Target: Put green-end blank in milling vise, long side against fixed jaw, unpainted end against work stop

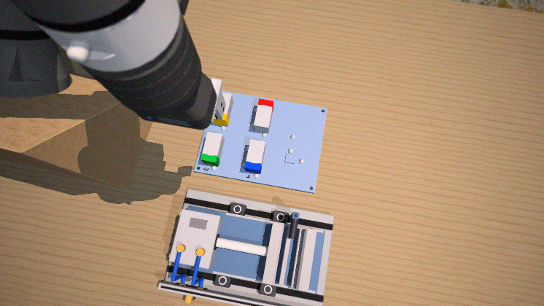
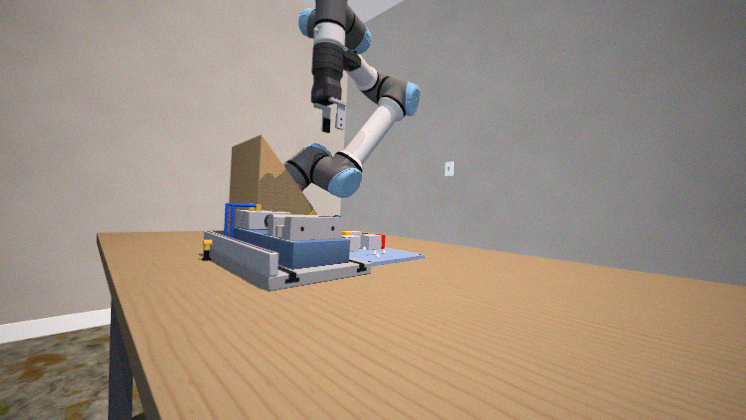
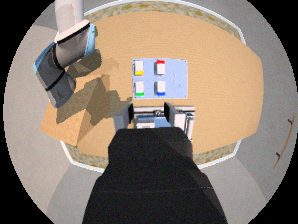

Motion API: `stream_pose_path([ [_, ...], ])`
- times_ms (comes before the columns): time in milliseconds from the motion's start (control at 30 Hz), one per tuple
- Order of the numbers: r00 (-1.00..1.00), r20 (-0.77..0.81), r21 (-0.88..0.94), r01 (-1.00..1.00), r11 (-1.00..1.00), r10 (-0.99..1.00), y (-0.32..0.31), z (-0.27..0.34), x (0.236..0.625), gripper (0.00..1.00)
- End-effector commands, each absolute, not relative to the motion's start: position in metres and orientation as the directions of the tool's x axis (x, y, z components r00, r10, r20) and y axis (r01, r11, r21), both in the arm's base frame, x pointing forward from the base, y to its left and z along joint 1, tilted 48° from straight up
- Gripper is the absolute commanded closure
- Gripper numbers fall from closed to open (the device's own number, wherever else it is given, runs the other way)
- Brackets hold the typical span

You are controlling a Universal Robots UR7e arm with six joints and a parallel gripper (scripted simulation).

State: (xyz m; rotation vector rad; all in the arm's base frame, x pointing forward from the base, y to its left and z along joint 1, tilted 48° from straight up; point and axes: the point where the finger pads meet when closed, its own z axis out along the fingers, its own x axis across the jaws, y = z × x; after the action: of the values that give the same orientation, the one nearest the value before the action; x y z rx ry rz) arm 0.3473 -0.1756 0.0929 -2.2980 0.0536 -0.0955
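The blank with the green end (image 1: 210, 150) (image 3: 139, 90) lies flat at the front left of the light blue plate (image 1: 300, 129) (image 2: 399, 256) (image 3: 176, 82), its green end towards the vise. The milling vise (image 1: 197, 228) (image 2: 292, 250) (image 3: 160, 117) stands in front of the plate. Its hose block is on the left, its fixed jaw (image 1: 308, 254) on the right and the dark work stop rod (image 1: 294, 227) between the jaws. My gripper (image 2: 333, 122) is open and empty. It hangs high above the plate's back left corner.
The yellow-end blank (image 1: 225, 114) is partly hidden under my wrist. The red-end blank (image 1: 263, 112) and blue-end blank (image 1: 254, 156) lie on the same plate. A brown wedge block (image 1: 57, 144) (image 2: 261, 177) stands at the left by the robot base.
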Motion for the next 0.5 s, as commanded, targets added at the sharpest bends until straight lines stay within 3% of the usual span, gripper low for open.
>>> stream_pose_path([
  [0,0.996,0.052,-0.745,-0.008,-0.667,-0.070,-0.1735,0.0961,0.3485,0.00],
  [467,0.996,0.052,-0.745,-0.008,-0.667,-0.070,-0.1713,0.0987,0.3495,0.00],
])
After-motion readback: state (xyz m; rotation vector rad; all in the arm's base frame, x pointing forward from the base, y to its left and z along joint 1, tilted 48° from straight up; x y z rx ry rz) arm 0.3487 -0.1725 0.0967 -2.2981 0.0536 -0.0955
